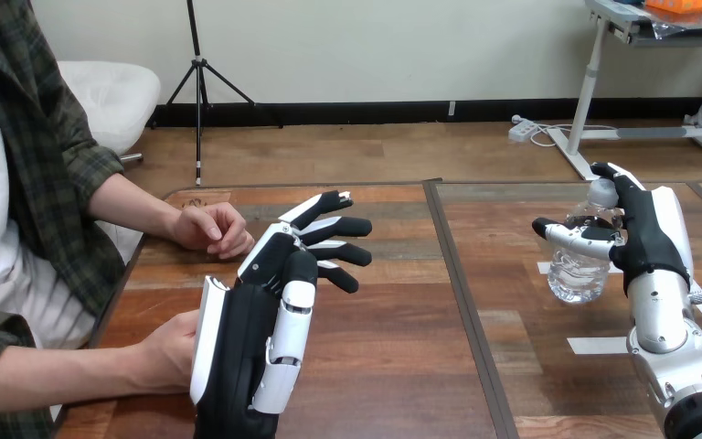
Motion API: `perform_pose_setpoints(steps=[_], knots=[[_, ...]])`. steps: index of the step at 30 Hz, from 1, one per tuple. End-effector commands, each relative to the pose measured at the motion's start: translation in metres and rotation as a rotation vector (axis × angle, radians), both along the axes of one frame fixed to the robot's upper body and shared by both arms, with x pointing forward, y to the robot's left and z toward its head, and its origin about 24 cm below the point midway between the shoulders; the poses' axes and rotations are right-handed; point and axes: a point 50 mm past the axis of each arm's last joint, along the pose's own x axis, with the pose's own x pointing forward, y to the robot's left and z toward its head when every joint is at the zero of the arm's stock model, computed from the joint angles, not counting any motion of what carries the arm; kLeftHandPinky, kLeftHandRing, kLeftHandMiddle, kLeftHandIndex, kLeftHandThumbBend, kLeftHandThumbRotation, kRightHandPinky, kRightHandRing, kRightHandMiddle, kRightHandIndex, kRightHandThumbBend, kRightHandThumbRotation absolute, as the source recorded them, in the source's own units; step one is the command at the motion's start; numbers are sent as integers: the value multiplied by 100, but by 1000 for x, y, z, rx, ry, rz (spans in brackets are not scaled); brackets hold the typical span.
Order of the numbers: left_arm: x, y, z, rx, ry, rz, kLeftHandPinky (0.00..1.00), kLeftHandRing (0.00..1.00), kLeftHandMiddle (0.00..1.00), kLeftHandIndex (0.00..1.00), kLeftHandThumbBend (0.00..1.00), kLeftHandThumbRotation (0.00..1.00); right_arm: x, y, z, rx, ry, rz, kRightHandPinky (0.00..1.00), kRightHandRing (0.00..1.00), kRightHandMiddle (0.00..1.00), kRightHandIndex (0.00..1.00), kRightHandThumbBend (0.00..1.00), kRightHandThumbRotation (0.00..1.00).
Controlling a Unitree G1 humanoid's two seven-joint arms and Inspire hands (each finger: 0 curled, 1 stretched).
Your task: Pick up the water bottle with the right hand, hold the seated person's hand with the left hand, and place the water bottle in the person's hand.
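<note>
Wooden table (402, 366) backs a clear, ribbed water bottle (574, 274).

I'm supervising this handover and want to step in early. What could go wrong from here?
1. The robot's right hand curls round the upper half of the clear plastic water bottle; the bottle might tilt or slip when lifted.
2. The robot's left hand, fingers straight, is beside the person's lower hand without gripping it; the handover may lack support.
</note>
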Motion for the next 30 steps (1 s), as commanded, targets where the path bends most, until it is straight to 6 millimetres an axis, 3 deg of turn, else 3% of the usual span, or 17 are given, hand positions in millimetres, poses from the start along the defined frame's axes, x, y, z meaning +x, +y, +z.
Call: perform_pose_setpoints(steps=[1, 30], knots=[[-6, 0, 4, -13, -22, 11, 46, 60, 68, 76, 18, 96, 4, 5, -1, -1, 33, 20, 88, 92, 92, 88, 73, 0], [-8, -2, 3, -27, -6, 1, 46, 60, 68, 76, 18, 95, 1, 8, -9, 175, 30, -3, 86, 89, 91, 90, 69, 0]])
